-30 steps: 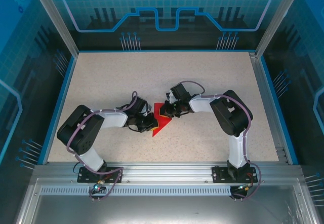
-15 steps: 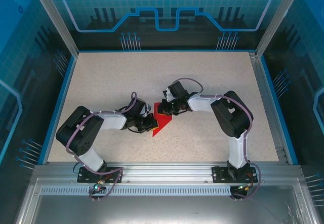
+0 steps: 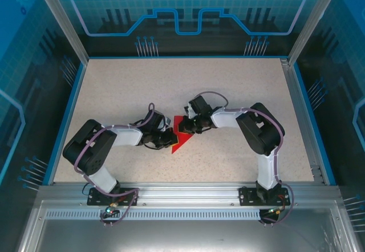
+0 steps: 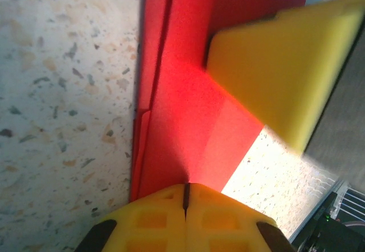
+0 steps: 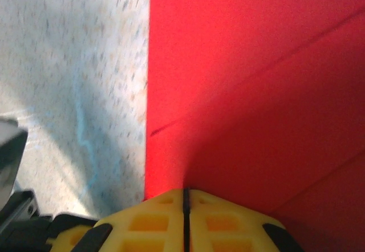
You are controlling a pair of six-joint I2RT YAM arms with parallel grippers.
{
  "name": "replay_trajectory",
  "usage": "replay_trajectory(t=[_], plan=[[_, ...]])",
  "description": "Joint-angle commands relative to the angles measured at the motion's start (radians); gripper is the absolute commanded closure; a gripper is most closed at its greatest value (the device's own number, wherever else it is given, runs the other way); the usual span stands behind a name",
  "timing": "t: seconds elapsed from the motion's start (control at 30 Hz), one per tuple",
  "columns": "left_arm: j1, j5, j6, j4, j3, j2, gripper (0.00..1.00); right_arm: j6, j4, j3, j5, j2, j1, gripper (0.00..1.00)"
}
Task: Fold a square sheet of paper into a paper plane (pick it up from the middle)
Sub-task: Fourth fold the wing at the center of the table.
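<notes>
Very little moved in that last second. The right hand [image 3: 185, 127] had drifted a touch toward the far side and then settled back over the thin bright red sheet of paper [image 3: 182, 143]. The left hand [image 3: 170, 139] had stayed where it was, at the sheet's left edge. The sheet itself had not shifted. It lay near the middle of the speckled beige tabletop [image 3: 228, 92], between the two hands, already creased into a wedge with its point toward the near side.

Both hands had their yellow fingers pressed together with nothing clamped between them, and their tips seemed to rest on the paper. From the left wrist I could see doubled layers along the paper's left edge, and the right hand's yellow finger [image 4: 274, 75] over the red beyond.

I took it for two closed hands bearing down to flatten a crease. The folding looked partway done, and the sheet was not yet a slim dart.
</notes>
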Motion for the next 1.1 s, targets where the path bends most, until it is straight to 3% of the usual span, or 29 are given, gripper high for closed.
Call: replay_trajectory(t=[0.0,0.3,0.5,0.67,0.8,0.97,1.07], plan=[[-0.003,-0.086,0.037,-0.195,-0.069,0.023,1.0,-0.058,-0.088,0.064,0.131,0.044,-0.089,0.91],[-0.003,-0.059,0.042,-0.18,-0.085,0.013,1.0,-0.07,-0.071,0.137,0.057,0.074,-0.212,0.89],[-0.006,-0.013,0.042,-0.168,-0.068,-0.001,0.99,-0.093,-0.148,0.167,0.052,-0.025,-0.212,0.85],[-0.009,0.044,0.005,-0.138,-0.037,-0.009,0.95,-0.068,-0.169,0.089,0.033,-0.114,-0.197,0.74],[-0.013,0.058,-0.026,-0.134,-0.002,-0.069,0.86,-0.023,-0.144,-0.026,0.024,-0.185,-0.157,0.64],[-0.002,-0.114,0.082,-0.373,0.094,-0.189,0.71,0.061,-0.109,-0.144,0.037,-0.242,-0.093,0.59],[0.026,-0.146,0.127,-0.411,0.115,-0.223,0.62,0.111,-0.07,-0.186,0.045,-0.251,-0.059,0.58]])
